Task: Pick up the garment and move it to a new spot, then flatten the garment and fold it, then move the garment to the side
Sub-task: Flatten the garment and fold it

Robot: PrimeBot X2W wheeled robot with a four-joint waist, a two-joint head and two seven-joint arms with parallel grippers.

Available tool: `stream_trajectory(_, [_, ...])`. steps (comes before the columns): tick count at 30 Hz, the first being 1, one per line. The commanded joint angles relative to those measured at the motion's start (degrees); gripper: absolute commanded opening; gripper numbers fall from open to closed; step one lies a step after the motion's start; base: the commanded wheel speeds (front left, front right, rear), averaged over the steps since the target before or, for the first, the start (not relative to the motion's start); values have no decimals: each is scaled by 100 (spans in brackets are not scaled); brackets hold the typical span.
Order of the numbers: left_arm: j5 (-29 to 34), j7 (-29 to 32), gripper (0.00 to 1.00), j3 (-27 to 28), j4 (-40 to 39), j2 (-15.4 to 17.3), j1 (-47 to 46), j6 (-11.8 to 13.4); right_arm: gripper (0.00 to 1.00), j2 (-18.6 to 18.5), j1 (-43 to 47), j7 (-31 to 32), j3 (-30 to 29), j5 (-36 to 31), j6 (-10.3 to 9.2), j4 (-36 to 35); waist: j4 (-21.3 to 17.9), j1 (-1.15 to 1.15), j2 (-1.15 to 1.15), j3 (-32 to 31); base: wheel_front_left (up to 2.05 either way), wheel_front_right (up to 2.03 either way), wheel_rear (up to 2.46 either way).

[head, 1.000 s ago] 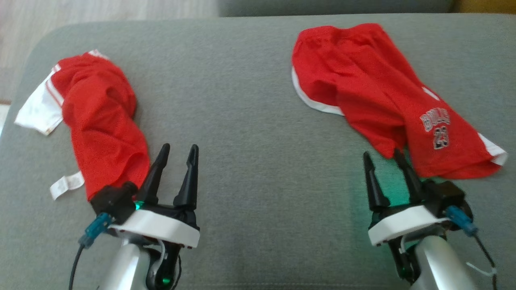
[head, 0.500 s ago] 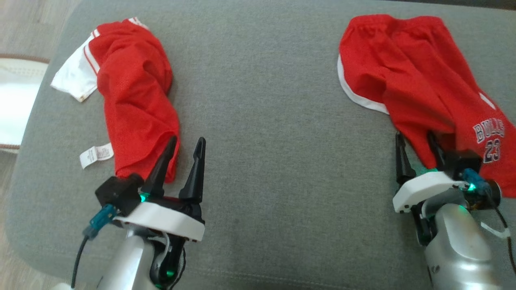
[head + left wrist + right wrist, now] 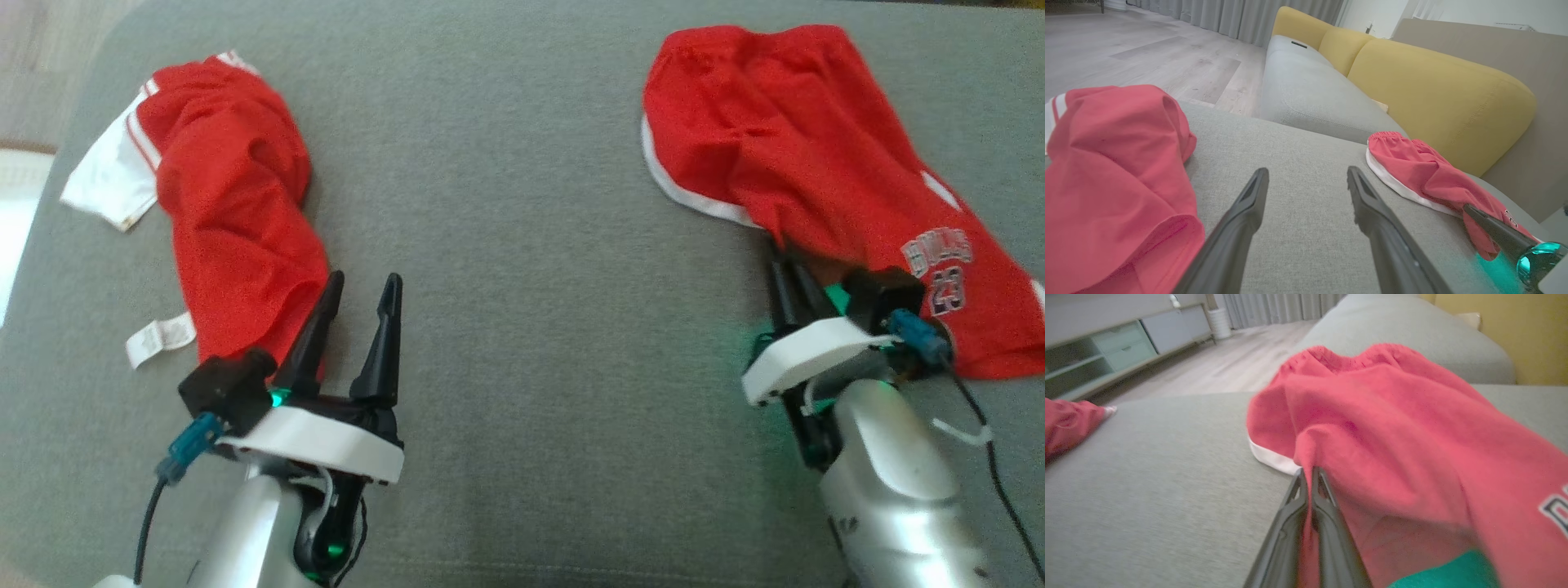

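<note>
Right tool (image 3: 782, 261) (image 3: 1308, 471): both fingers pressed together, pinching a fold of the red shorts (image 3: 784, 139) (image 3: 1392, 416) at the lower edge, just beside the white hem trim (image 3: 686, 196). Shorts lie crumpled at the right of the grey sofa cushion (image 3: 522, 245), elastic waistband at the far end. Print on the leg (image 3: 939, 261): white outlined letters reading "BULLS" over the number "23", somewhat blurred in the head view; in the right wrist view only the start of it shows at the frame edge, not legible. Left tool (image 3: 364, 282) (image 3: 1307, 171): fingers spread wide, nothing between them, over bare cushion just beside the lower end of a second red garment (image 3: 237, 212). That garment is bunched at the left of the cushion and has a white panel with red stripes (image 3: 102, 180) at its far end. A white care label (image 3: 159, 339) sticks out at its near side; text too small to read. Yellow backrest (image 3: 1433, 81) behind the cushion.
</note>
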Motion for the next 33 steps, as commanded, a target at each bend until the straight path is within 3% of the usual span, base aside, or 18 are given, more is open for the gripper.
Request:
stream_trajectory(1, [39,-29,100,209,-154,43,-159,-6,0,27,103,-36,373,209,-5,-385,-183,0,0,-152,0,0,0])
stream_trajectory(7, [78,-29,100,287,-147,43,7,0,0,27,664,-36,1322,993,-5,-1268,-570,0,0,-463,0,0,0])
stream_trajectory(11, [82,-29,100,307,-179,43,105,28,0,27,1003,111,1413,1331,-5,-1713,-759,0,0,-596,0,0,0])
stream_trajectory(14, [88,-29,100,297,-201,43,126,38,0,27,1141,244,1184,1324,-5,-1879,-809,0,0,-611,0,0,0])
stream_trajectory(21, [100,-29,100,229,-231,43,73,35,0,-35,1242,680,10,1074,-5,-2088,-775,0,0,-509,0,0,0])
stream_trajectory(28, [126,-29,100,200,-201,43,24,16,0,-70,927,950,-887,428,-5,-1793,-605,0,0,-363,0,0,0])
stream_trajectory(33, [124,-29,100,222,-195,43,-22,4,0,-63,598,859,-1153,-39,-5,-1567,-521,0,0,-277,0,0,0])
